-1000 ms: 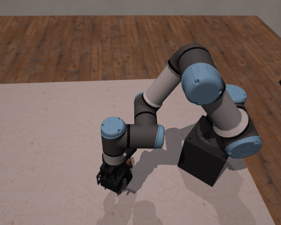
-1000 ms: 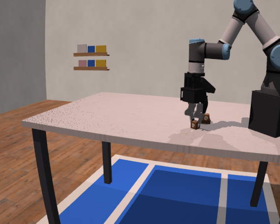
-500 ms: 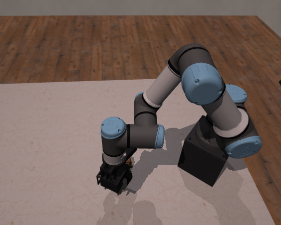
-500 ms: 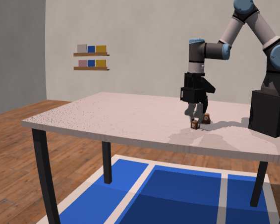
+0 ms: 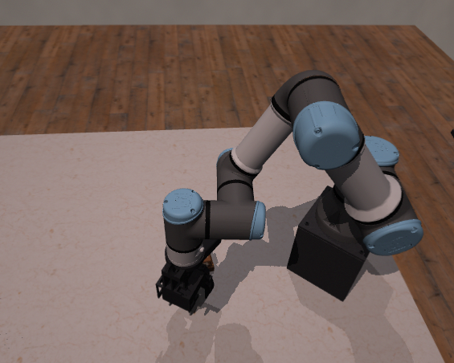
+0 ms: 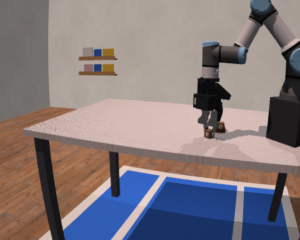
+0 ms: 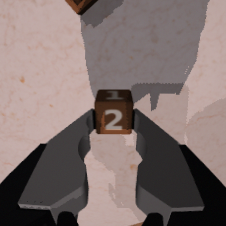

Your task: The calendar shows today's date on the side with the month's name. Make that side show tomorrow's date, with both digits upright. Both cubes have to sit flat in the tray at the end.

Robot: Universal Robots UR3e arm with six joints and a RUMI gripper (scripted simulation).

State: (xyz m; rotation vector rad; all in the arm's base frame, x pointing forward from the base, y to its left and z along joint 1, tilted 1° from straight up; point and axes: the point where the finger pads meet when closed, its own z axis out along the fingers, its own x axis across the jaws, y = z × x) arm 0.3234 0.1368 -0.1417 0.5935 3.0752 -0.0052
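My gripper (image 7: 114,110) is shut on a small brown digit cube (image 7: 114,116). In the wrist view the cube's near face shows a white 2 and the face above it shows a 1. In the exterior view the cube (image 6: 208,133) sits between the fingertips at the table top; I cannot tell if it touches the table. A second brown piece (image 6: 221,127) stands on the table just behind it, and its corner shows at the top of the wrist view (image 7: 82,5). In the top view the gripper body (image 5: 185,286) hides the cube. No tray with a month name is visible.
The arm's black base block (image 5: 330,253) stands on the table to the right of the gripper. The table's near edge (image 6: 176,156) runs close in front of the cube. Wall shelves with coloured boxes (image 6: 97,61) hang far off.
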